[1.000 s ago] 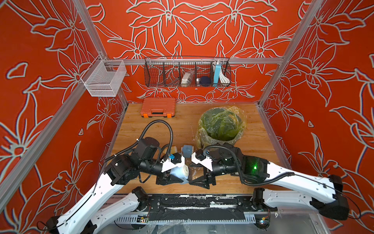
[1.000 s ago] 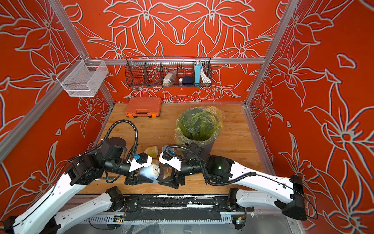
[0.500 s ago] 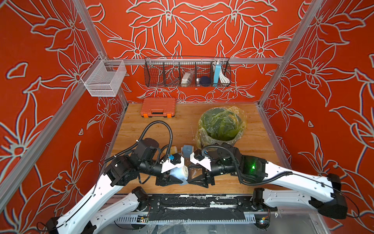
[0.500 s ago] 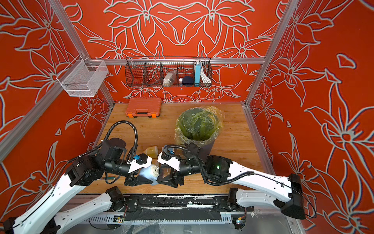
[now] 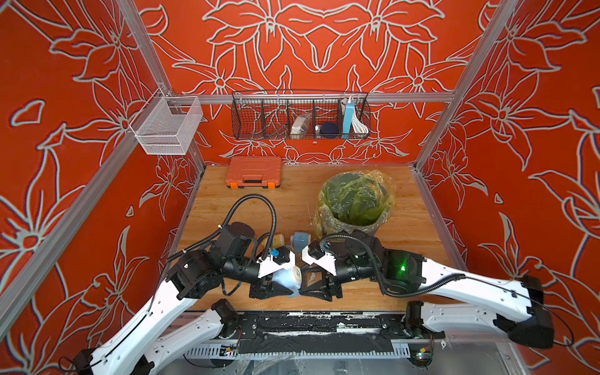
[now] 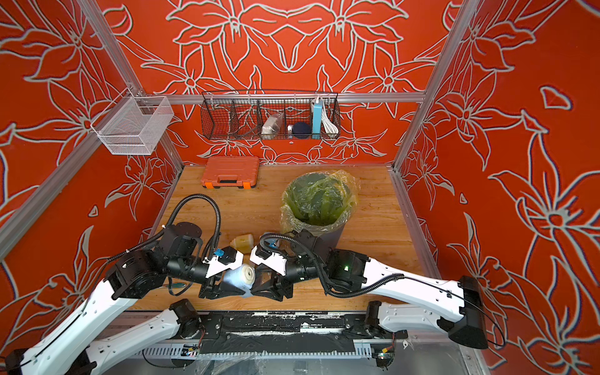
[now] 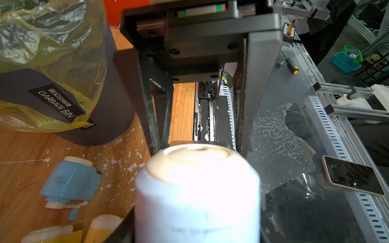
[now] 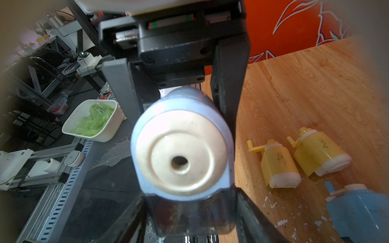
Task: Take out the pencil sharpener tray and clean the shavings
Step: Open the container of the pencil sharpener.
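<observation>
**Wooden surface (image 5: 292,194): tray (image 8: 189,214) not yet out**

Above the wooden surface, our left end effector (image 5: 281,287) is clenched on the pencil sharpener (image 5: 287,279), held lying level. Our right end effector (image 5: 306,285) flanks the dark tray; we cannot tell if it presses it. If the tray sticks, the pull may drag the sharpener loose. The garbage bin (image 7: 117,94) is not underneath, so more shavings (image 8: 281,222) could fall.

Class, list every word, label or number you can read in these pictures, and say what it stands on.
"GARBAGE BIN": white print on the black label on the dark bin, left wrist view.
Chinese characters above it: too blurred to read.
Smaller tag below: too small to read.
</observation>
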Controlling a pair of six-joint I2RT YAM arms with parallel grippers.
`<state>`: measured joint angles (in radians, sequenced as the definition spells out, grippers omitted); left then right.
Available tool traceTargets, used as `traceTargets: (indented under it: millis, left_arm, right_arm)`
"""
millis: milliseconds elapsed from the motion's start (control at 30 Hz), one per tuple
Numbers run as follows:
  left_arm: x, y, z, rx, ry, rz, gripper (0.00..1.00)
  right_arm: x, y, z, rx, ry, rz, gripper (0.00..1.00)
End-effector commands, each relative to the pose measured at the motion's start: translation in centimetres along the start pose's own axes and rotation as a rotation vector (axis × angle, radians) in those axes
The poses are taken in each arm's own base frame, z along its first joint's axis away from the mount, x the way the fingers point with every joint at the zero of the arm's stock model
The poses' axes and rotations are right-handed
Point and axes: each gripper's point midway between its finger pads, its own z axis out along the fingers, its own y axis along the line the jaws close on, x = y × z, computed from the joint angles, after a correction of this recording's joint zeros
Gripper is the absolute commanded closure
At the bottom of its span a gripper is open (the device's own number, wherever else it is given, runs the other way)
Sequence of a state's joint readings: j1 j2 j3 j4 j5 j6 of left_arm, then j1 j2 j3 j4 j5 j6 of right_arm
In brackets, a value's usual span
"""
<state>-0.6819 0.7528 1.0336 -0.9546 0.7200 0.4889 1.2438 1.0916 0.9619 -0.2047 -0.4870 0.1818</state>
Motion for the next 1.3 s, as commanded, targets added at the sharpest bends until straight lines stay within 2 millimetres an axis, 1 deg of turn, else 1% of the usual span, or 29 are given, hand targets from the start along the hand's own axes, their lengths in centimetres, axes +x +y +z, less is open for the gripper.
traceTargets:
  millis: [0, 233, 333, 400, 433, 500, 533, 833, 1267]
  left_arm:
    - [-0.9, -0.5, -0.3, 0.015, -0.042, 0.023, 1.0]
    - [-0.8, -0.6, -0.3, 0.016, -0.042, 0.019, 1.0]
    - [-0.9, -0.6, -0.3, 0.013, -0.044, 0.022, 1.0]
    - [-0.8, -0.6, -0.3, 0.013, -0.043, 0.021, 1.0]
    - [-0.9, -0.6, -0.3, 0.013, -0.044, 0.021, 1.0]
    - [-0.8, -0.6, -0.3, 0.017, -0.041, 0.019, 1.0]
    - [-0.7, -0.6, -0.3, 0.018, -0.039, 0.017, 1.0]
    - [0.1, -1.0, 0.0, 0.04, -0.011, 0.01, 1.0]
    - [0.6, -1.4, 0.1, 0.053, 0.002, 0.008, 1.0]
  right_arm:
    - [-1.8, 0.5, -0.4, -0.001, -0.048, -0.014, 0.37]
    - [-1.8, 0.4, -0.3, 0.006, -0.044, -0.003, 0.5]
    - [-1.8, 0.3, -0.2, 0.01, -0.043, 0.008, 0.58]
    - [-1.8, 0.2, -0.2, 0.011, -0.038, 0.014, 0.67]
    - [-1.8, 0.3, -0.2, 0.01, -0.036, 0.017, 0.75]
    - [-1.7, 0.3, -0.2, 0.005, -0.029, 0.02, 0.93]
    - [-1.7, 0.3, -0.2, 0.005, -0.029, 0.022, 1.0]
    - [-2.1, 0.4, -1.2, 0.026, -0.055, -0.001, 1.0]
    - [-1.0, 0.1, -3.0, 0.079, -0.043, -0.031, 1.0]
